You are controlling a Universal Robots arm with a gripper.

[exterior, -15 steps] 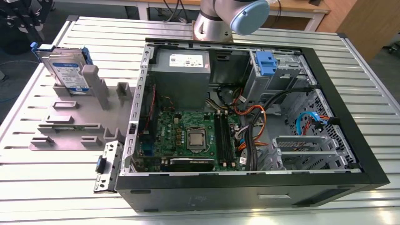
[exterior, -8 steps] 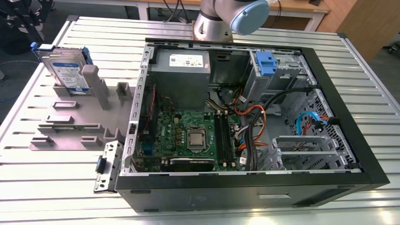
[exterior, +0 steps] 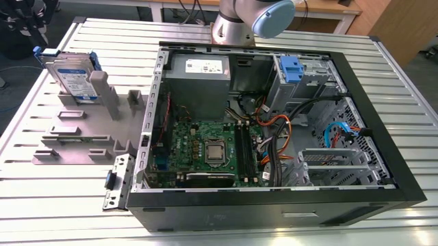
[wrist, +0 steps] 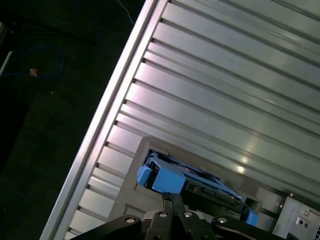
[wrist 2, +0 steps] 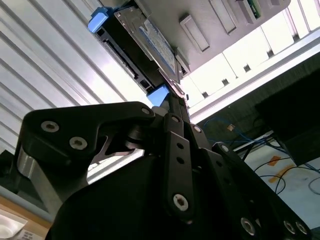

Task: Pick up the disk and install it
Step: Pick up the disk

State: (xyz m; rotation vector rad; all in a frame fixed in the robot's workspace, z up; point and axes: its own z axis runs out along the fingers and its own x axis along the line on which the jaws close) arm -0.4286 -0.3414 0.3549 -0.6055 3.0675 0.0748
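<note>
Gripper point(wrist: 170, 198) fingers pressed together, nothing held, tips pointing at the disk point(wrist 2: 150, 40). In the exterior view the disk stands on edge in the grey fixture point(exterior: 75, 139), at the exterior view's left of the open case point(exterior: 274, 205).

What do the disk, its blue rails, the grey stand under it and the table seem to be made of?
The disk: metal casing, dull silver sheen, with a paper-like label. The blue rails: probably plastic, uniform saturated colour, matte. The grey stand: likely plastic or painted, flat matte grey. The table: likely aluminium, ribbed slats with bright reflections.
</note>
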